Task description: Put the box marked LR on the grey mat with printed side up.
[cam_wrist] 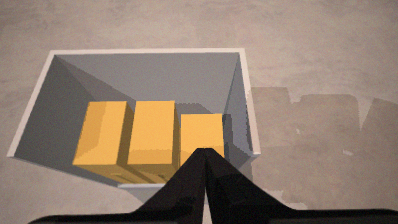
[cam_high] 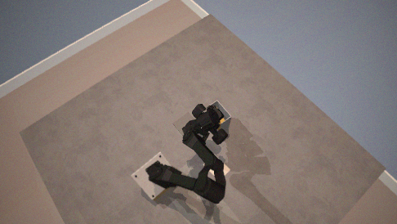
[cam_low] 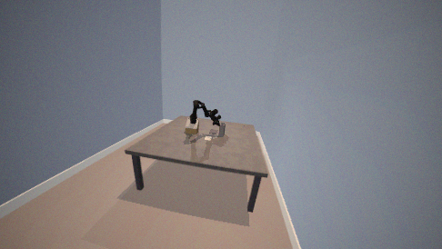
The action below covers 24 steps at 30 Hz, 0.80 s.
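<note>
Top: my arm covers most of the bin; only a sliver of the boxes shows. The mat looks to be beside the bin, partly under my arm.

Exterior: claw is by the bin's top, bin upright on the tabletop. Walls hide the boxes.

Wrist: claw clenched, nothing in it, tips over the right-hand box. All three boxes stand in the bin; LR is one of them, can't tell which, no code legible. Only this view shows the row and its gaps; only exterior shows my height side-on. Handling guess: light, stiff carton, smooth, might slip or dent. Grip upper part across the narrow sides, moderate squeeze.
</note>
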Motion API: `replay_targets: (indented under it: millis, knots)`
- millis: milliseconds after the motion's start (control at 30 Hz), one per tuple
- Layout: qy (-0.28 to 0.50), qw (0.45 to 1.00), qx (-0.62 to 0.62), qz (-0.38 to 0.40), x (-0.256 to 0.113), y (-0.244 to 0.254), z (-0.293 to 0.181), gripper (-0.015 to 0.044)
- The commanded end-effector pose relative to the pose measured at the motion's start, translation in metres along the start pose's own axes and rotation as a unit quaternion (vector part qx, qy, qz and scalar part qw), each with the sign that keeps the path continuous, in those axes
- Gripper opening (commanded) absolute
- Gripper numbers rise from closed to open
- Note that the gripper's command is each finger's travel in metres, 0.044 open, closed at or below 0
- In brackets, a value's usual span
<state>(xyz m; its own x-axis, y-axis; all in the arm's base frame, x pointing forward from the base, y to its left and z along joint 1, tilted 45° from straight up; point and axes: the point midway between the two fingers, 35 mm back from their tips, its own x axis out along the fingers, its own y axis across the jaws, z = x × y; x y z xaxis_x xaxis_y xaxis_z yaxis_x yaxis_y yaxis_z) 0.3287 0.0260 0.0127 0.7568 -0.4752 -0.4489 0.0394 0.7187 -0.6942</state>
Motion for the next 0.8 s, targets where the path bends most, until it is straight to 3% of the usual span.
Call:
replay_targets:
  millis: [0,767]
  knots:
    - [0.004,1.000,-0.001,-0.002,-0.0018,-0.0006,-0.0059,0.0000]
    - [0.005,1.000,-0.001,-0.002,-0.0075,-0.0005,-0.0157,0.0000]
